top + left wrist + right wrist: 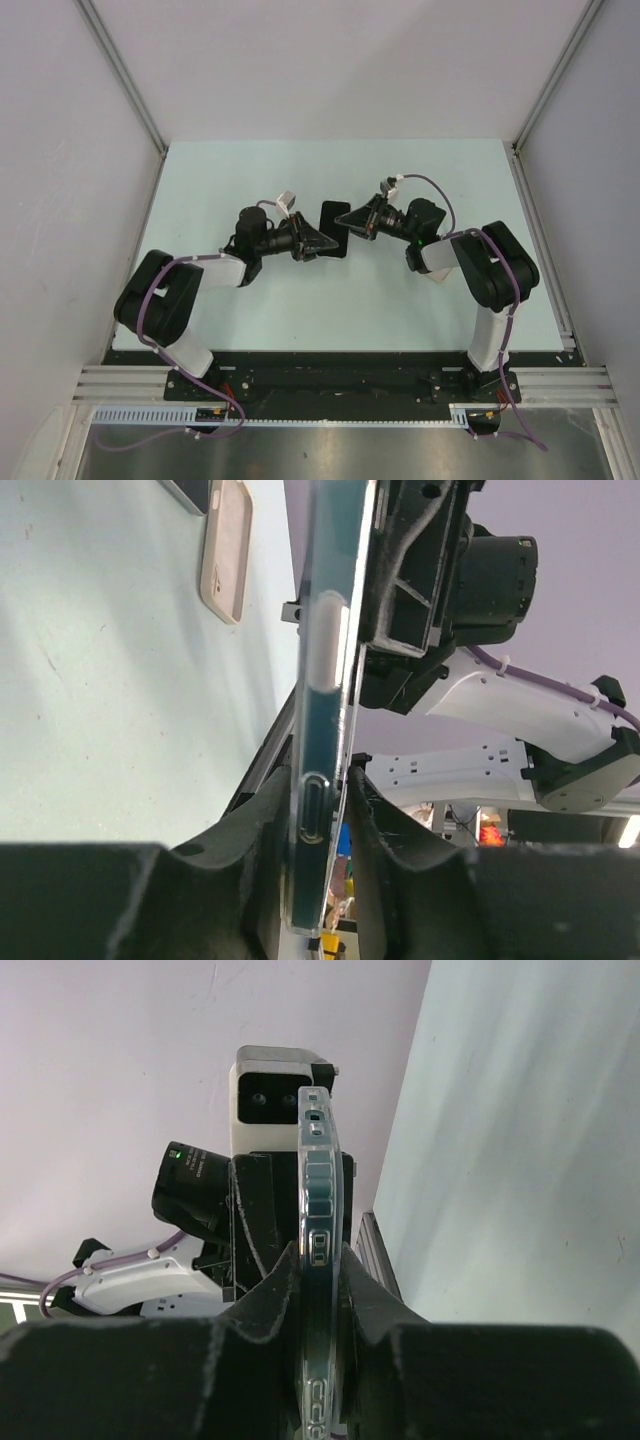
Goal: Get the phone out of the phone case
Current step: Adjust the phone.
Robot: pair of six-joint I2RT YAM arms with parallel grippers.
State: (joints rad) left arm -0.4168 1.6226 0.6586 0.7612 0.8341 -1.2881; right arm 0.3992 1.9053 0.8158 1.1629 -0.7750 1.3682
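A dark phone in a clear phone case is held above the table middle between both grippers. My left gripper is closing on its near-left end. In the left wrist view the case stands edge-on between my fingers, with the dark phone inside it. My right gripper is shut on the far-right end. In the right wrist view the clear case edge with its button cut-outs is pinched between my fingers. Each wrist view shows the other gripper behind the phone.
A beige phone case lies flat on the pale green table, beside the corner of a dark object; both show in the left wrist view. Grey walls and aluminium rails bound the table.
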